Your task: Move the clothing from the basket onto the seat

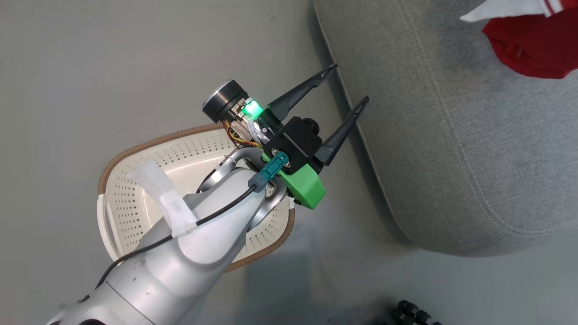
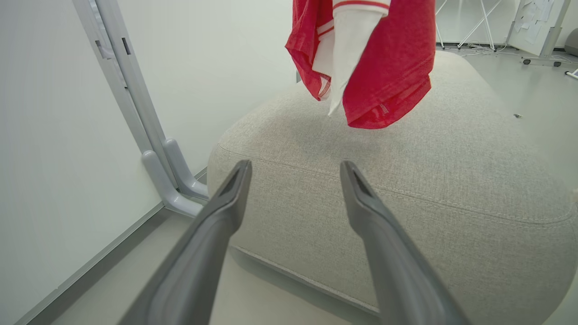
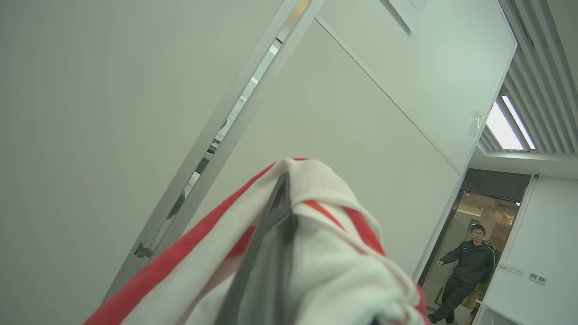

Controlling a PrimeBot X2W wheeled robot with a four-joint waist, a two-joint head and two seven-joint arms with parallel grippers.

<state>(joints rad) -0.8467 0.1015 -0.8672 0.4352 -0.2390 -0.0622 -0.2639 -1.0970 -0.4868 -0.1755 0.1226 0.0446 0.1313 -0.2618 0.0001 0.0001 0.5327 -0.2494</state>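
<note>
Left hand [image 1: 350, 82] apart beside one seat [image 1: 451, 135], right hand [image 3: 283, 189] tight on one jersey [image 3: 334, 253]; one basket [image 1: 131, 207].

Bare floor [image 1: 343, 234] is lying open between the basket [image 1: 131, 194] and the seat [image 1: 451, 135]. The left arm [image 1: 189, 243] is stretching across the basket's mouth, blocking it. The clothing [image 2: 384, 67] is hanging over the seat's far part, leaving the near cushion free.

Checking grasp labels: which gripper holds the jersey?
The right gripper: it is shut, with the red-and-white jersey bunched around it. The left gripper is open and empty, pointing at the seat.
</note>
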